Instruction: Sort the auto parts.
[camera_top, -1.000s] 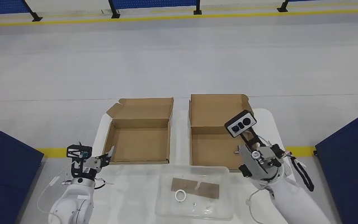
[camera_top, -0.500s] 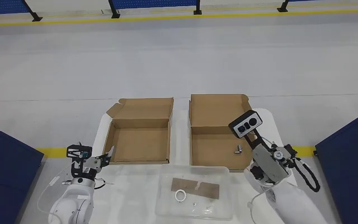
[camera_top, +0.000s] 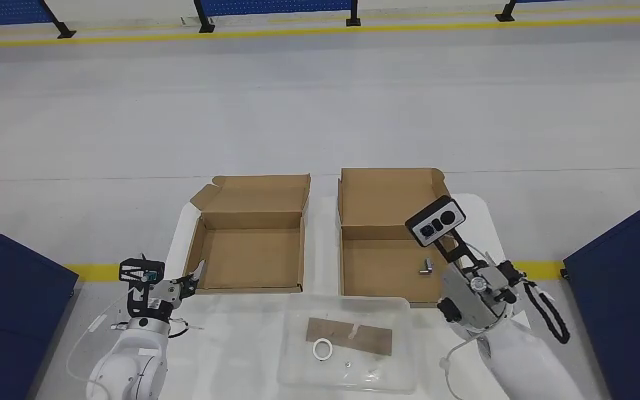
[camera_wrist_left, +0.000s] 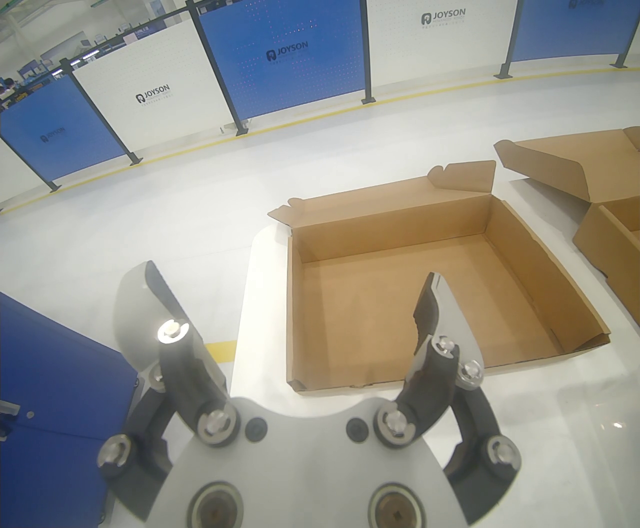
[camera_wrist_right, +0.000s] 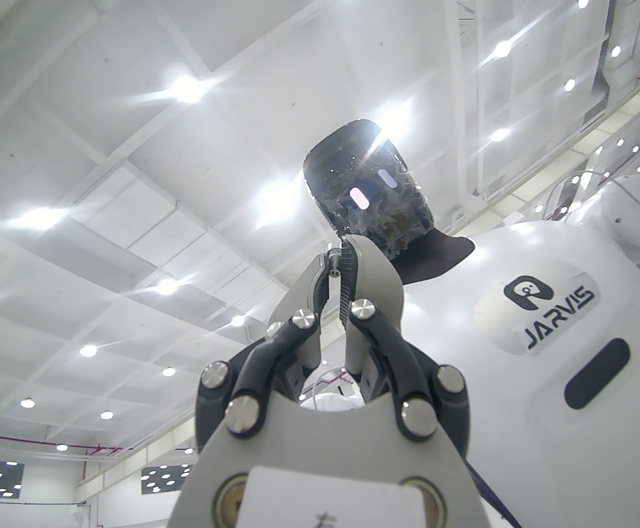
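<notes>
At the left edge of the white surface (camera_top: 235, 325), the left end effector (camera_wrist_left: 290, 275) hangs with its two dark-padded fingers spread wide and nothing between them. It sits just off the near-left corner of the left open brown cardboard box (camera_top: 250, 255) and points across that box. It is well apart from the parts in the tray.

Nearer the robot, between the two arms, stands a clear plastic tray (camera_top: 291, 345). A white ring (camera_top: 322, 349) lies toward the tray's left side. A flat brown cardboard strip (camera_top: 350, 336) lies just beside and behind the ring. A few tiny pieces (camera_top: 347, 365) lie at the tray's near side, too small to tell apart.

Behind the tray's right half is the right open brown cardboard box (camera_top: 375, 265), its lid flap folded back. A small grey metal part (camera_top: 424, 267) rests on this box's floor close to the right wall, just beside the right arm (camera_top: 470, 295). That arm stands at the box's near-right corner.

The right end effector (camera_wrist_right: 336, 255) is turned upward, away from the surface. Its ribbed fingers are drawn almost together and pinch what looks like a small silvery threaded screw (camera_wrist_right: 334, 264) at the very tips. The screw is held well above the box and tray.
</notes>
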